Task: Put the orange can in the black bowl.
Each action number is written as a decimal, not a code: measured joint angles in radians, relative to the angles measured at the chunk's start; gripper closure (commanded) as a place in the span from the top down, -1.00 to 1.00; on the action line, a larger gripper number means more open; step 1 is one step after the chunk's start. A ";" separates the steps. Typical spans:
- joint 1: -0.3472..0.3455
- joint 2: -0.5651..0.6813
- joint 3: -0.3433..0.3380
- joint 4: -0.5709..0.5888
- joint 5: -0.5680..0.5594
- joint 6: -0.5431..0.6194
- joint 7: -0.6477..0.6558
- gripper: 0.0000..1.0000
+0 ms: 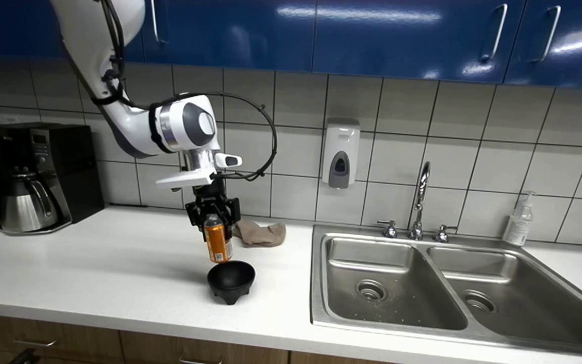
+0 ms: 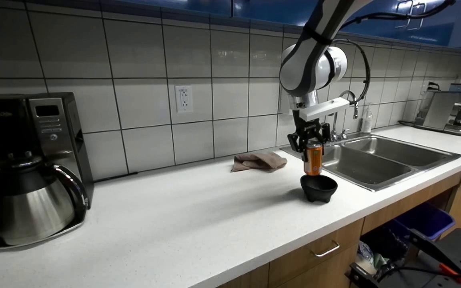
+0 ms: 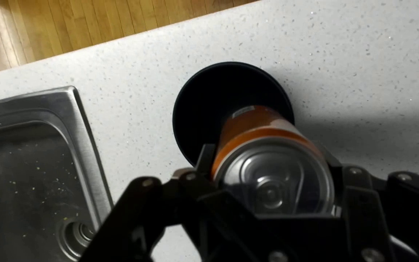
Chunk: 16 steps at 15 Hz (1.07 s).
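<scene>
My gripper is shut on the orange can, with a finger on each side of its upper part. The can is nearly upright with a slight tilt, its silver top facing the wrist camera. It also shows in an exterior view and in the wrist view. The black bowl stands on the counter below the can; it also shows in an exterior view and in the wrist view. The can's lower end is at about rim height, over the bowl's back part; I cannot tell whether they touch.
A brown cloth lies on the counter behind the bowl, near the tiled wall. A steel double sink lies to one side of the bowl. A coffee maker with a steel carafe stands at the counter's other end.
</scene>
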 measured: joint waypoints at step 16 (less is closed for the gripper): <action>-0.006 0.169 -0.016 0.035 -0.033 0.069 0.001 -0.21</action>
